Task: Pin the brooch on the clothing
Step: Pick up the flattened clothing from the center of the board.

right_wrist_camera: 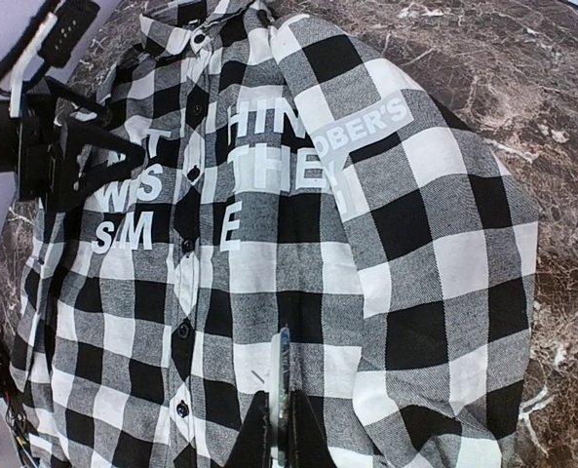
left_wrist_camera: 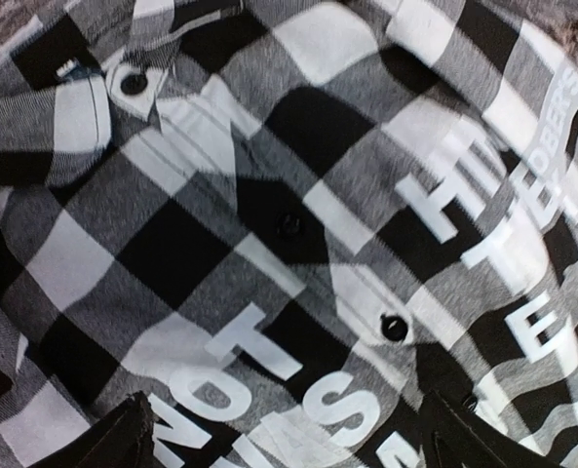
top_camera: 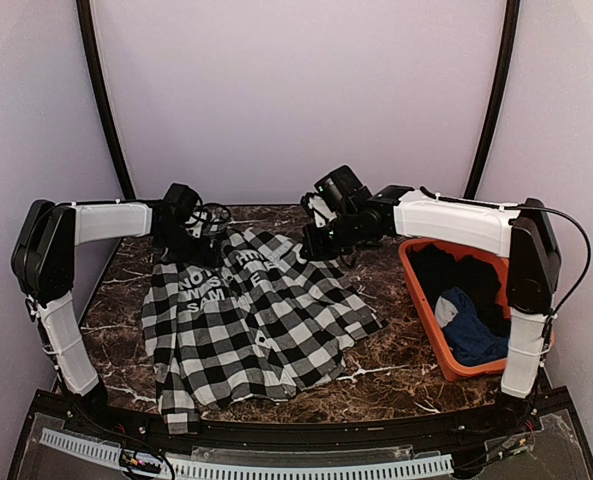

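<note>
Nearest, a checked shirt (top_camera: 256,320) is lying spread across the marble desk (top_camera: 396,372), with its white lettering facing up and its buttons showing. To the right an orange bin (top_camera: 434,320) is sitting on the desk, holding dark clothes and a blue garment (top_camera: 473,335). Farther back, the left gripper (left_wrist_camera: 289,444) is hovering over the lettering, fingers standing wide apart with nothing between them. The right gripper (right_wrist_camera: 281,424) is hanging over the shirt's far right part. It is clamping the brooch (right_wrist_camera: 282,366), which is showing edge-on as a thin shiny sliver.
</note>
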